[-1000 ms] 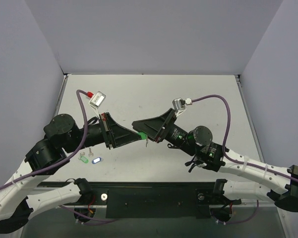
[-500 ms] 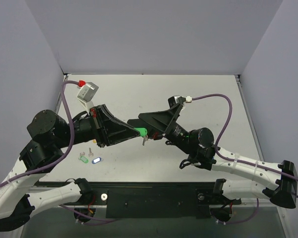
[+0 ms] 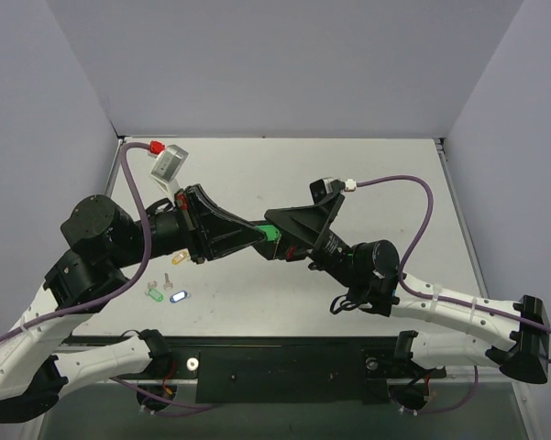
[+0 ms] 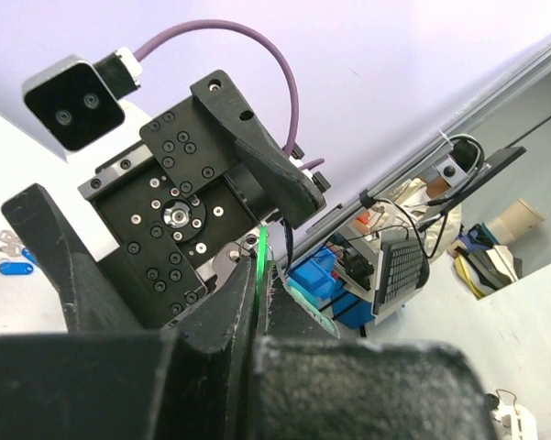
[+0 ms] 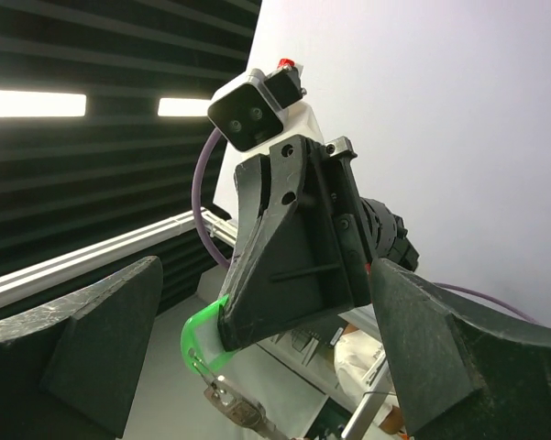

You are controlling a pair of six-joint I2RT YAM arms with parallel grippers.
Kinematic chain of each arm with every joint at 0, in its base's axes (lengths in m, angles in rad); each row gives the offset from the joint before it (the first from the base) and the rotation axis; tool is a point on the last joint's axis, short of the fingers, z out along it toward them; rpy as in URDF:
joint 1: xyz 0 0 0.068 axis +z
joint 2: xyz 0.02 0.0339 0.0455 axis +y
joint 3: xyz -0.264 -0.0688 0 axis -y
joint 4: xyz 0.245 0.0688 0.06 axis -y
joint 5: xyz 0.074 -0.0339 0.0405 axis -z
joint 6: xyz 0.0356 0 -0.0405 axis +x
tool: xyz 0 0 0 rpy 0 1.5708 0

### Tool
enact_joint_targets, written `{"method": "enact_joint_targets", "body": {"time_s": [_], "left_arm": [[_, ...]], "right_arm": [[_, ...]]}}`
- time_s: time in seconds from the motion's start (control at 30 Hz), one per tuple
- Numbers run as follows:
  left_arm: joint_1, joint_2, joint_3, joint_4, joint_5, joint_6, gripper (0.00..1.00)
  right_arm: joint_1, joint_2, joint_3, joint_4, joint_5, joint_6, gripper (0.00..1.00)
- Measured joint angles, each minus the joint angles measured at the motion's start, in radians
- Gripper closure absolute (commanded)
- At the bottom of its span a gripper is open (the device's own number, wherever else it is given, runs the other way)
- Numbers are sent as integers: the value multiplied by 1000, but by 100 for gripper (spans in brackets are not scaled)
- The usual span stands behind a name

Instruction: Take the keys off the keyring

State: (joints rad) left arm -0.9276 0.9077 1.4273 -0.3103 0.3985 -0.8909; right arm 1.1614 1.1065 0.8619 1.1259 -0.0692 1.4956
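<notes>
Green keyring (image 3: 269, 235) tight in left fingers (image 3: 231, 236), between spread right fingers (image 3: 298, 225).

the pale table (image 3: 257, 174) carries four small things. a blue tag (image 3: 178, 296) lies beside a pale green tag (image 3: 153, 293), a small key (image 3: 169, 280) and a yellow tag just behind them.

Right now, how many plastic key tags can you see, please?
4: bright green tag in the left fingers; pale green tag, blue tag and yellow tag on the table, near-left. Others may be hidden.
</notes>
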Motion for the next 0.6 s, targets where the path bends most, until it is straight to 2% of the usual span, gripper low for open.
{"method": "enact_joint_targets", "body": {"time_s": [0.2, 0.4, 0.6], "left_arm": [[7, -12, 0, -8, -47, 35, 100], [14, -24, 0, -33, -87, 59, 100], [20, -37, 0, -59, -114, 80, 100]], "right_arm": [[6, 3, 0, 14, 0, 6, 13], [6, 3, 0, 20, 0, 9, 24], [10, 5, 0, 22, 0, 12, 29]]}}
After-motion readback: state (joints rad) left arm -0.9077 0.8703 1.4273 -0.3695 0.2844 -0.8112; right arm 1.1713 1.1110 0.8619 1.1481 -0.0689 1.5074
